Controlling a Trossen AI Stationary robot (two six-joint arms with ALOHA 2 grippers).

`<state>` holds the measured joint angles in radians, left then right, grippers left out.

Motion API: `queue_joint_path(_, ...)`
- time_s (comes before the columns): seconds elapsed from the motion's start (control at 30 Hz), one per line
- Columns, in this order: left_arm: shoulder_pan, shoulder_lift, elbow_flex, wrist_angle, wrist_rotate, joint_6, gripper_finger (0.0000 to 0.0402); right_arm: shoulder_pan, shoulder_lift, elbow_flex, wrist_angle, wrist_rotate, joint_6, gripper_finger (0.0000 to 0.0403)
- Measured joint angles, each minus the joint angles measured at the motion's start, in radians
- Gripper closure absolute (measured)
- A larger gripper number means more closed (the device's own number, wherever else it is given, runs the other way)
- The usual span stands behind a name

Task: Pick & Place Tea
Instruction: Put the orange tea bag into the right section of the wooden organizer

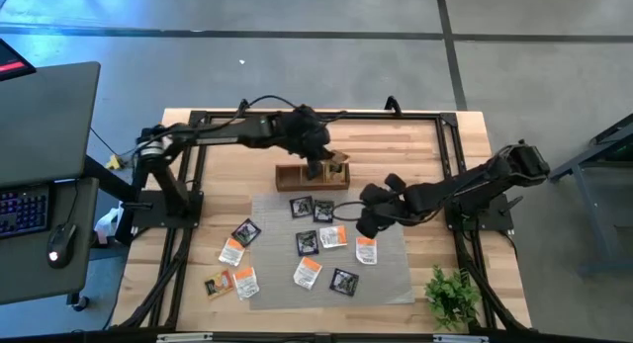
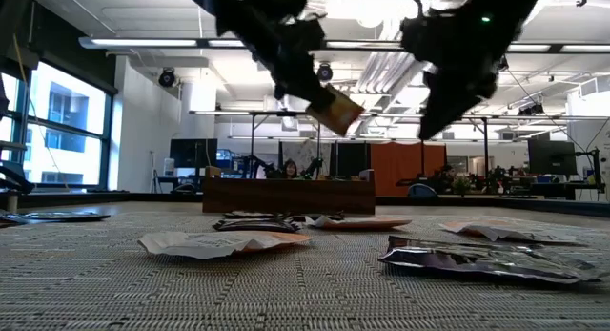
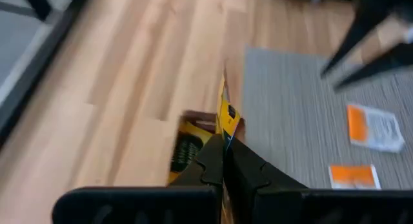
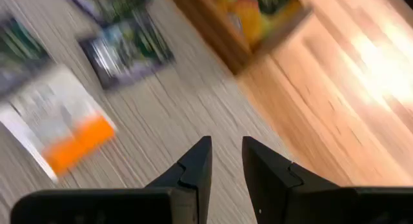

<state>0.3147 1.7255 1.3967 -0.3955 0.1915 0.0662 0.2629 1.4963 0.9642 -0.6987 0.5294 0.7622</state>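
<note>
My left gripper (image 1: 318, 165) is over the brown wooden box (image 1: 297, 178) at the far edge of the grey mat (image 1: 396, 274), shut on a yellow-brown tea sachet (image 1: 338, 162). The low view shows the sachet (image 2: 339, 110) in the air above the box (image 2: 286, 195). My right gripper (image 1: 368, 221) hovers above the mat's right part with its fingers a little apart and empty (image 4: 226, 156). Several black and white-with-orange sachets lie flat on the mat, such as a black one (image 1: 307, 243) and a white one (image 1: 366, 249). My left gripper pinches the yellow-brown sachet between its two fingers, at one edge (image 3: 225, 135). The rest of the sachet sticks out beyond the fingertips, seen edge-on in the left wrist view. The fingers come from above, slanting down. The sachet is tilted and lifted clear above the box (image 3: 191, 141).
Four sachets (image 1: 218, 283) lie at least partly on the bare wood left of the mat. A small green plant (image 1: 450, 296) stands at the near right corner. Black frame rails (image 1: 450, 155) run along the table's sides. The box holds some sachets (image 4: 258, 11).
</note>
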Motion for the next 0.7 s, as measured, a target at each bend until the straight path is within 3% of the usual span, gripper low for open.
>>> queue_joint_path(0.3, -0.009, 0.167, 0.153, -0.05, 0.016, 0.065, 0.0401, 0.026, 0.0, 0.0, -0.044, -0.03, 0.019, 0.032)
queue_joint_path(0.57, -0.007, 0.171, 0.161, -0.109, 0.027, 0.09, 0.0401, 0.026, 0.0, 0.0, -0.04, -0.031, -0.003, 0.032)
queue_joint_path(0.7, -0.008, 0.171, 0.161, -0.158, 0.04, 0.111, 0.0401, 0.029, 0.0, 0.0, -0.054, -0.087, -0.003, 0.032)
